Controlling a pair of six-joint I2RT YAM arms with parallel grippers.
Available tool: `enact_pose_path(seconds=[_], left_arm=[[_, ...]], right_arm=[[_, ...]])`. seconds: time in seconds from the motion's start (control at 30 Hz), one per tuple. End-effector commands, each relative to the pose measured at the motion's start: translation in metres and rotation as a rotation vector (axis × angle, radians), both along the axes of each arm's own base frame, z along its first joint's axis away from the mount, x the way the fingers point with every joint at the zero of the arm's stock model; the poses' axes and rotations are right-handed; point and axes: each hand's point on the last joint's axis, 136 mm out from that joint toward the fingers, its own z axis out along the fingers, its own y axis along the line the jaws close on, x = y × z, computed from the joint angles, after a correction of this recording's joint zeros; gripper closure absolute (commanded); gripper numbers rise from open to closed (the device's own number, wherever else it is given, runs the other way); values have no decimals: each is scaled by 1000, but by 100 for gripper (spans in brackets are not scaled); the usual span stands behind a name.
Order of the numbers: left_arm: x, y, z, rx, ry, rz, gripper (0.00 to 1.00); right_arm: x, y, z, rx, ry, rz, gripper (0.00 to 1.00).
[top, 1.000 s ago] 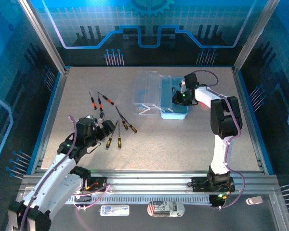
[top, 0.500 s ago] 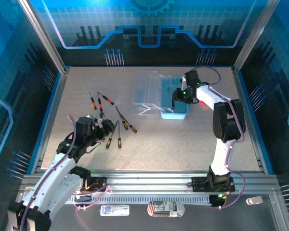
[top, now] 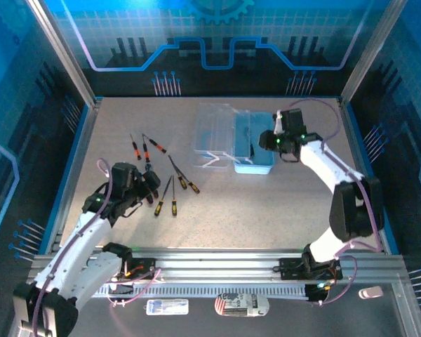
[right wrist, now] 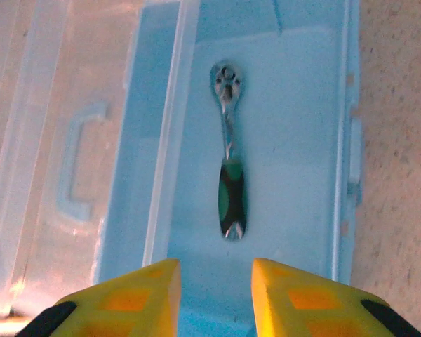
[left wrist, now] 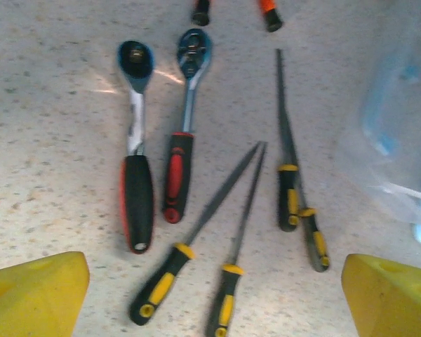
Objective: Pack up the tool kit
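Near left, the left gripper (left wrist: 212, 293) hangs spread wide and empty over loose tools on the table (top: 266, 210): a black-handled ratchet (left wrist: 137, 189), a red-handled ratchet (left wrist: 181, 161) and yellow-handled files (left wrist: 196, 242). Farther right, the right gripper (right wrist: 215, 295), fingers slightly parted and empty, hovers above the open blue box (right wrist: 302, 140), where a green-handled ratchet (right wrist: 231, 182) lies.

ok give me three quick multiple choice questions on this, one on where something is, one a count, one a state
1. Where is the green-handled ratchet? A in the blue box; B on the table; C held in a claw.
2. How many ratchets lie on the table below the left claw? A one; B two; C four.
3. The left claw is: A open; B shut on a ratchet; C shut on the box.
Answers: 1 A, it lies flat on the box floor. 2 B, a black-handled ratchet and a red-handled ratchet lie side by side. 3 A, its fingers stand wide apart with nothing gripped.
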Motion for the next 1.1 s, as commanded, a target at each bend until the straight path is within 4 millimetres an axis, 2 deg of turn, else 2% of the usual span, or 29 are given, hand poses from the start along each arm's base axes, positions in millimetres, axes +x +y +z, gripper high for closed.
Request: enact_pose_path(seconds=[0.0,0.17,0.23,0.37,0.5,0.7,1.07], left_arm=[[-1,15,-12,78,80,39,11],[17,19,-20,85,94,50,25],[28,24,-23,88,89,63,32],[50,35,-33,99,133,64,46],[75,35,-51,78,183,60,61],[90,39,-68,113,244,61,62],[86,51,-102,148,348,114,59]], right_arm=[[-21,39,15,50,-111,76,65],[-50,82,7,104,-166,211,65],[-59,94,-5,97,-161,256,65],[-65,107,-14,108,-159,299,67],[-71,109,-16,140,-198,297,67],[-76,100,-18,129,-229,279,68],[-78,103,-25,144,-201,285,67]])
